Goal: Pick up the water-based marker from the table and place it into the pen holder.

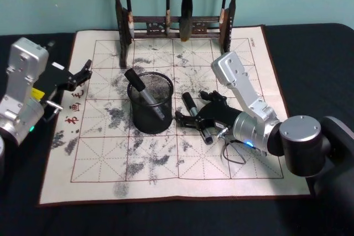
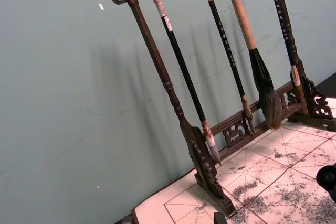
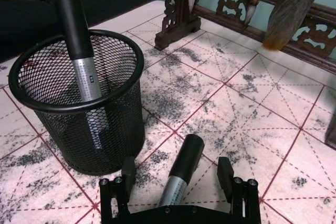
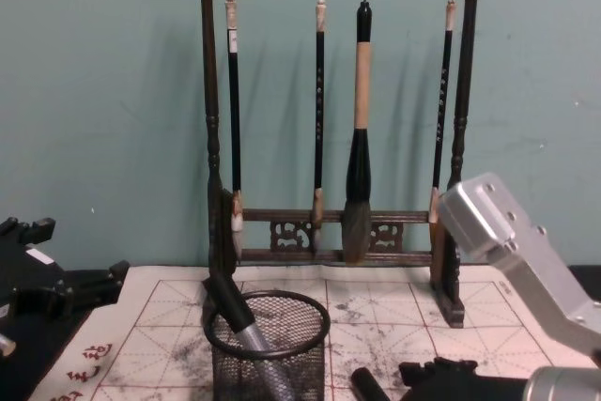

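A water-based marker (image 1: 188, 101) with a black cap and silver barrel lies on the calligraphy mat just right of the pen holder (image 1: 145, 122), a round black mesh cup. My right gripper (image 1: 196, 113) is low over that marker and open. In the right wrist view the marker (image 3: 181, 167) lies between the two fingers (image 3: 128, 170), with a gap on each side. Another marker (image 3: 80, 40) stands leaning inside the pen holder (image 3: 100, 140). My left gripper (image 1: 83, 73) is parked open at the mat's left edge.
The dark wooden brush rack (image 1: 177, 26) with several hanging brushes stands along the far edge of the mat (image 1: 166, 181), behind the pen holder. The chest view shows the pen holder (image 4: 282, 363) in front of the rack (image 4: 338, 232). Black tablecloth surrounds the mat.
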